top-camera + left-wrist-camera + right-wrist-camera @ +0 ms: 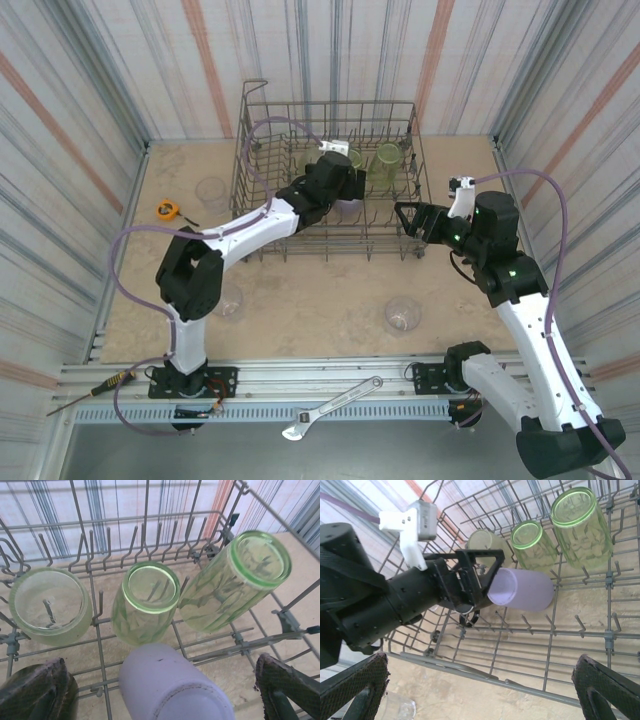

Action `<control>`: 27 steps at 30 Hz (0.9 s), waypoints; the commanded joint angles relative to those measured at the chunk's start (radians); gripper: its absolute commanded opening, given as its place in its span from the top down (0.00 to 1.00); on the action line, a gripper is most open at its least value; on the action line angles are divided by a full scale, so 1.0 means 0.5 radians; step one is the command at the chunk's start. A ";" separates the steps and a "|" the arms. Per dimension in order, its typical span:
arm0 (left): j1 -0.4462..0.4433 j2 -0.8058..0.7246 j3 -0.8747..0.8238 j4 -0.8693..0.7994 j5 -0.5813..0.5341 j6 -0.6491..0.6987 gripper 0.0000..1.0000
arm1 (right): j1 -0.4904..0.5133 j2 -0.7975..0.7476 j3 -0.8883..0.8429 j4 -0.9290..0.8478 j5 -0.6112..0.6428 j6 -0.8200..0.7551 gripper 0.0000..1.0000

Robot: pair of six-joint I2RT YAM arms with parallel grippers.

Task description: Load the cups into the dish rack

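In the grey wire dish rack (245,150) a pale lavender cup (170,685) lies on its side between the wide-apart fingers of my left gripper (162,692), which is open and not touching it. Behind it three yellow-green cups (147,600) rest bottom-up on the tines. In the right wrist view the lavender cup (522,589) lies just off the left gripper (465,580). My right gripper (480,695) hangs open with nothing in it over the rack's front right corner (408,228). Three clear cups (403,313) stand on the table outside the rack.
An orange tape measure (167,209) lies left of the rack. A wrench (330,408) and a screwdriver (95,392) lie on the near rail by the arm bases. Striped walls close in the table on three sides.
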State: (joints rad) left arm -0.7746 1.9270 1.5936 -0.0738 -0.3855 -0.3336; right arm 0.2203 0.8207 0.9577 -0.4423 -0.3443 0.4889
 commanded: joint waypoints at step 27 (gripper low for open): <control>0.116 -0.603 -0.062 -0.561 0.146 -0.112 0.01 | -0.013 0.085 -0.059 0.069 -0.032 0.031 0.01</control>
State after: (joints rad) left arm -0.7322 1.6947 1.5608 -0.2947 -0.3462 -0.3733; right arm 0.2203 0.8520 0.9440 -0.4263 -0.3443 0.4889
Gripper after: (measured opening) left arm 0.986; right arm 0.986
